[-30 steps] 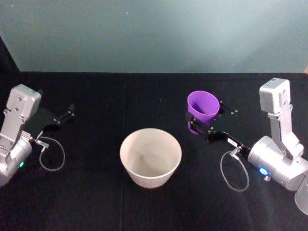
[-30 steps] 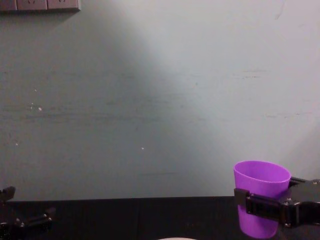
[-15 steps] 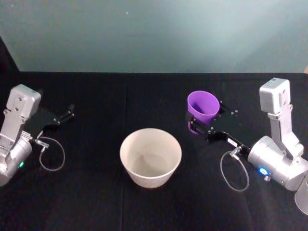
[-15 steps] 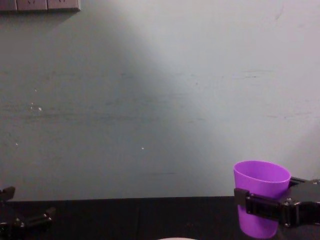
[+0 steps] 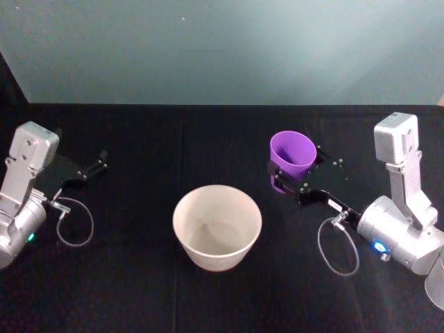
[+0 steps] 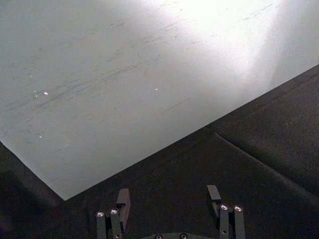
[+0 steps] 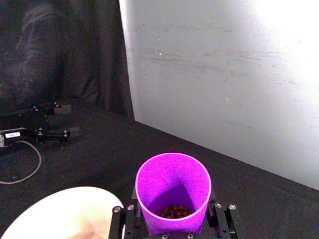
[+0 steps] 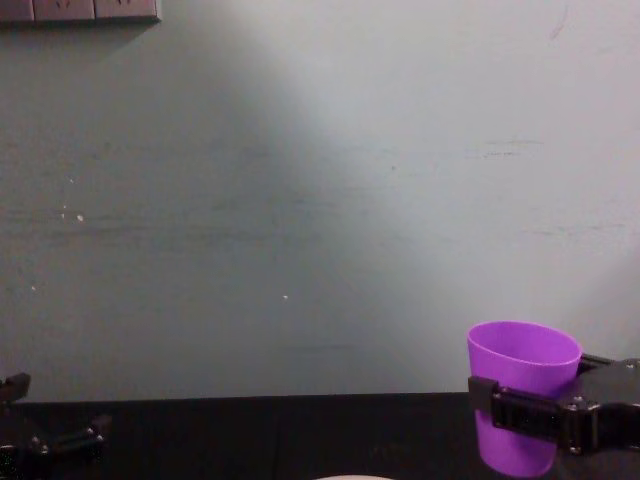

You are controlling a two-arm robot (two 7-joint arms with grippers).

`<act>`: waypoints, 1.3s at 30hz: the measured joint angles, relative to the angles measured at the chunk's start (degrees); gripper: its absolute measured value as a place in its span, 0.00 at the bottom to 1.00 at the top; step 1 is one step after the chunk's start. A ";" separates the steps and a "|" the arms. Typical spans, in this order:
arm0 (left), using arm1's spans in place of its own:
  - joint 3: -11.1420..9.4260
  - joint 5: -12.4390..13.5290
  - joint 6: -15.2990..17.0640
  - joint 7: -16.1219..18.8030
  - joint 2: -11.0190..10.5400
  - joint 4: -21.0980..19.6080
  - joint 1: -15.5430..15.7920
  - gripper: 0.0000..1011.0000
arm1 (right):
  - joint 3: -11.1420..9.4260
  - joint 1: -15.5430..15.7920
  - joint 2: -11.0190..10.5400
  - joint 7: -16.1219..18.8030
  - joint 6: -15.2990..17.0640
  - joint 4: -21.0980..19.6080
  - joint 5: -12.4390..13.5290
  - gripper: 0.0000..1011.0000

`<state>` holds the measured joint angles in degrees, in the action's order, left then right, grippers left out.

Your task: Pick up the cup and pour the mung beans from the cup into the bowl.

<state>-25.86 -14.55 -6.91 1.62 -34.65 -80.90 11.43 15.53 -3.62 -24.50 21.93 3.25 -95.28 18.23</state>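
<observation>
The purple cup (image 5: pixel 292 151) is held upright above the right of the black table, behind and to the right of the bowl (image 5: pixel 208 257). My right gripper (image 5: pixel 296 168) is shut on the cup, one finger on each side of it. In the right wrist view the cup (image 7: pixel 173 191) has a small brownish patch of mung beans (image 7: pixel 172 211) at its bottom, and the bowl's rim (image 7: pixel 60 196) curves in beside it. In the chest view the cup (image 8: pixel 522 370) is banded by a black finger. My left gripper (image 5: pixel 94 165) rests at the far left, open (image 6: pixel 169 196) with nothing in it.
A pale wall rises behind the table's far edge. Cable loops (image 5: pixel 73 222) (image 5: pixel 338 246) hang by each wrist. A silver robot arm shows at the right edge. A seam in the black cloth (image 5: pixel 182 146) runs back from the bowl.
</observation>
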 joint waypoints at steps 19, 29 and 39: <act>0.00 0.00 0.00 0.00 0.00 0.00 0.00 0.99 | 3.73 -1.37 -2.48 -1.67 2.50 -3.13 -7.76 0.71; 0.00 0.00 0.00 0.00 0.00 0.00 0.00 0.99 | 8.78 -3.95 -4.04 -4.06 8.54 -6.88 -21.19 0.71; 0.00 0.00 0.00 0.00 0.00 0.00 0.00 0.99 | 14.23 -7.48 -4.76 -4.35 14.22 -8.55 -33.21 0.71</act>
<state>-25.86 -14.55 -6.91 1.62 -34.64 -80.90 11.43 29.75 -11.10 -29.26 17.57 17.47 -103.83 -14.97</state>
